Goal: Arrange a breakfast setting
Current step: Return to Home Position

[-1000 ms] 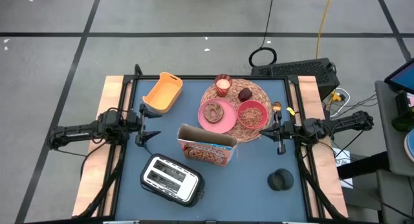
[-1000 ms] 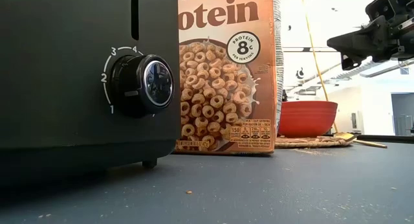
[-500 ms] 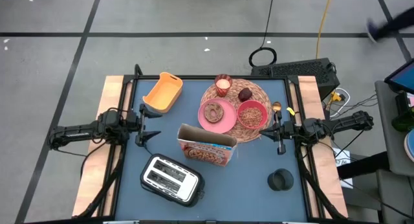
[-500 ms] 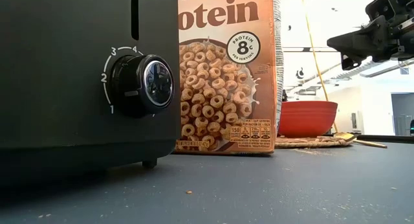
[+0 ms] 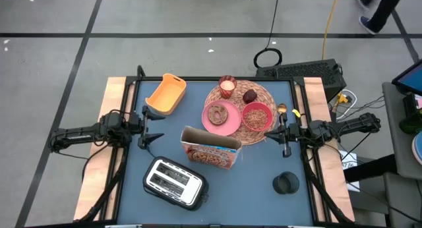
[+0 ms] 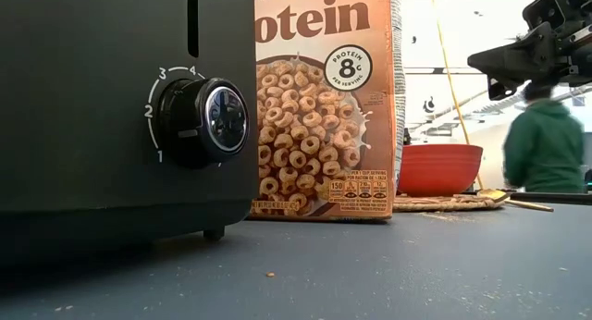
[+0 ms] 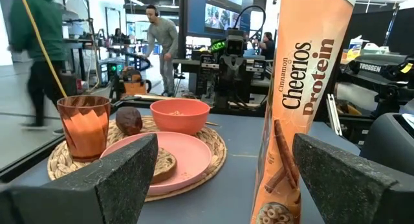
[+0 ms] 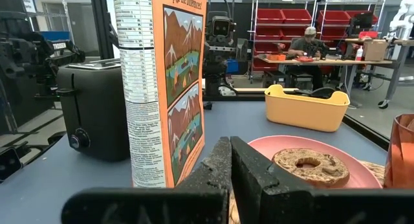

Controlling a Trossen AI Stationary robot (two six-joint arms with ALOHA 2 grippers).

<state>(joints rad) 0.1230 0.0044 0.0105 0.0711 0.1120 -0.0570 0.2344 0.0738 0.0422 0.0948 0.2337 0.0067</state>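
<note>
The round straw mat (image 5: 264,95) lies at the table's far middle. On it rest the pink plate (image 5: 227,126) with the bagel (image 5: 216,113), the red bowl (image 5: 256,116), the small glass (image 5: 227,86) and the dark red fruit (image 5: 250,96). The spoon (image 5: 282,110) lies at the mat's right edge. The cereal box (image 5: 212,151) stands upright on the table just near of the mat. My left gripper (image 5: 149,127) hovers open at the table's left, pointing level at the box. My right gripper (image 5: 275,136) hovers shut at the right, beside the bowl.
A black toaster (image 5: 173,182) stands near the front edge, left of the box. A yellow bin (image 5: 166,94) sits at the far left, and a small black round thing (image 5: 286,183) at the near right. A person in green (image 6: 546,144) stands beyond the table.
Both grippers and everything on the table have kept still. A person in green has walked into the low view beyond the table's far right.
</note>
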